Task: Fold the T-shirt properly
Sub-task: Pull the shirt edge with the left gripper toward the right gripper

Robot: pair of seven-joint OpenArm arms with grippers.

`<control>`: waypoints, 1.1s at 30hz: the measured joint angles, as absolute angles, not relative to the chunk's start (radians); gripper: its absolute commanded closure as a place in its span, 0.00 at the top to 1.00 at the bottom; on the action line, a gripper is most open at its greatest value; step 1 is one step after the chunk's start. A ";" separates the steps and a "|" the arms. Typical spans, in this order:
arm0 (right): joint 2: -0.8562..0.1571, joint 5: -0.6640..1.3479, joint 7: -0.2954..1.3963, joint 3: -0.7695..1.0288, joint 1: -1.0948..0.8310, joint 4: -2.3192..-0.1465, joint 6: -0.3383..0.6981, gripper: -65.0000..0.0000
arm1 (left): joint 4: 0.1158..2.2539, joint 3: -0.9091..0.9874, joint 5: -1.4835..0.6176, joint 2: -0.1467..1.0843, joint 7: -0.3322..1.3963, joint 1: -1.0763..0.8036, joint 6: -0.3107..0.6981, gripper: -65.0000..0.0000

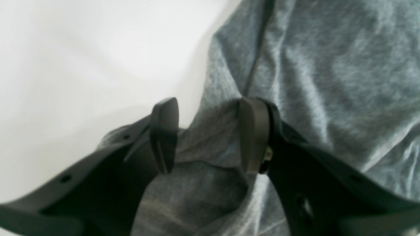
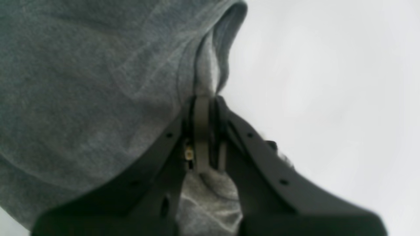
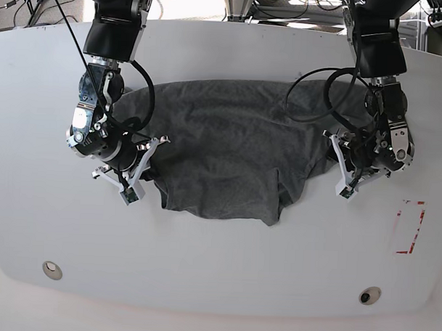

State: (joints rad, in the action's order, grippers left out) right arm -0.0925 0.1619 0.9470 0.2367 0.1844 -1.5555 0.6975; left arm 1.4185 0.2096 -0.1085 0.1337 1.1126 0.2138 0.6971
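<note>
Smooth white table (image 3: 217, 267); soft rumpled T-shirt (image 3: 228, 158); right gripper (image 2: 203, 108) pinching cloth, left gripper (image 1: 208, 134) parted.

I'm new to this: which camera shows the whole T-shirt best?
The base view: the T-shirt lies spread on the white table, outline visible. The wrist views show only blurred grey fabric close up beside each gripper.
</note>
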 measured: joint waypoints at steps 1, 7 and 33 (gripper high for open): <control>-0.093 0.162 0.947 0.237 0.183 -1.556 0.698 0.00 | 1.419 0.208 -0.108 0.122 1.113 0.213 0.696 0.56; -0.094 0.162 0.947 0.237 0.175 -1.557 0.698 0.00 | 1.429 0.197 -0.109 0.091 1.106 0.205 0.697 0.75; -0.092 0.161 0.947 0.239 0.175 -1.557 0.698 0.00 | 1.425 0.177 -0.151 0.122 1.121 0.188 0.697 0.35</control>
